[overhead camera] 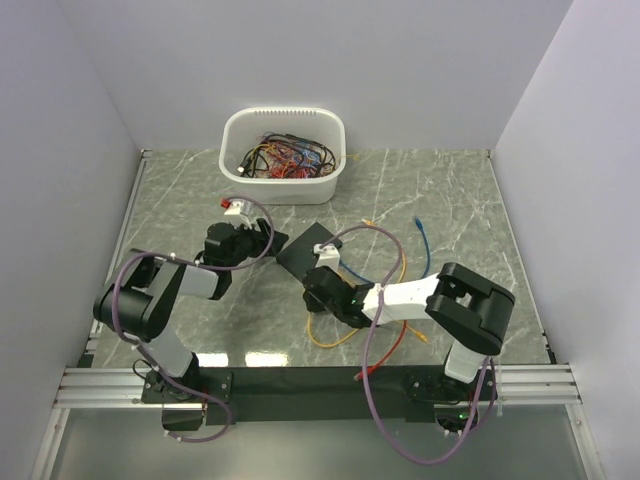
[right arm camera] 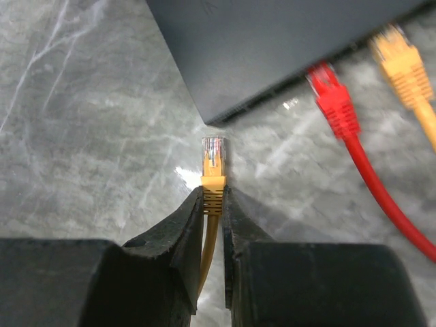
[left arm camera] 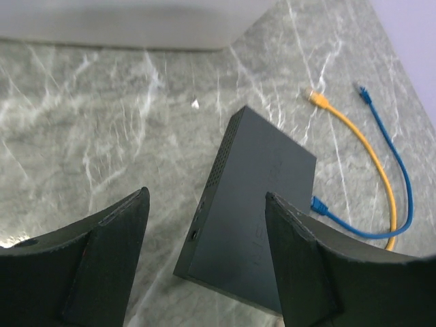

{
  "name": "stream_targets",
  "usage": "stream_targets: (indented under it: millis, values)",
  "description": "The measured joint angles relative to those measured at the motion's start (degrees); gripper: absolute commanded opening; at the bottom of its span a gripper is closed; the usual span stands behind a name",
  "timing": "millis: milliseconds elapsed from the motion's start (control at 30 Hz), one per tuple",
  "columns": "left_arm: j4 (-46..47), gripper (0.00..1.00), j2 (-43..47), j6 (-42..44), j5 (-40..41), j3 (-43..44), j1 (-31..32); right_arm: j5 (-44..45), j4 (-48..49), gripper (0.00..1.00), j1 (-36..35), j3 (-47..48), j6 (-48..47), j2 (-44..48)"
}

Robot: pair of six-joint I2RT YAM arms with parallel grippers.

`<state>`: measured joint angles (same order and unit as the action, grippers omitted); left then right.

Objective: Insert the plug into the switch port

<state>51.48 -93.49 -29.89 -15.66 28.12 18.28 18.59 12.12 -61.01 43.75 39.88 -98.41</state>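
Note:
The flat black switch box point(overhead camera: 308, 247) lies mid-table. In the right wrist view my right gripper point(right arm camera: 214, 191) is shut on a yellow plug point(right arm camera: 213, 158). The plug's clear tip points at the box's near corner point(right arm camera: 208, 119), a short gap away. A red plug point(right arm camera: 330, 99) and an orange plug point(right arm camera: 402, 61) sit at the box's port edge point(right arm camera: 272, 95); the port openings themselves are hidden. My left gripper point(left arm camera: 206, 194) hangs open beside the box's left corner, its fingers point(left arm camera: 109, 259) not touching it. A blue plug point(left arm camera: 319, 203) lies at the box's right side.
A white tub point(overhead camera: 283, 155) full of tangled cables stands at the back. Loose yellow cable point(left arm camera: 368, 150) and blue cable point(left arm camera: 395, 157) lie right of the box. Orange and red cable loops point(overhead camera: 345, 335) trail near the right arm. White walls close the sides.

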Motion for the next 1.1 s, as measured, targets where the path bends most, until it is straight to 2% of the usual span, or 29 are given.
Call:
stream_targets:
  millis: [267, 533, 800, 1100]
  values:
    - [1.9, 0.71, -4.6, -1.1, -2.2, 0.8, -0.1, 0.9, -0.3, 0.0, -0.2, -3.3, 2.1, 3.1]
    - [5.0, 0.67, -9.9, -1.5, -5.8, 2.3, -0.1, 2.6, -2.5, 0.0, -0.5, -1.7, 2.7, 2.7]
    - [5.0, 0.66, -11.4, -1.4, -7.4, 2.9, -0.1, 5.8, -5.8, 0.0, -0.2, -0.3, 2.2, 2.5]
    - [8.3, 0.63, -14.4, -1.5, -11.8, 3.0, -0.2, 6.6, -5.0, 0.0, 0.3, 0.2, 0.6, 1.8]
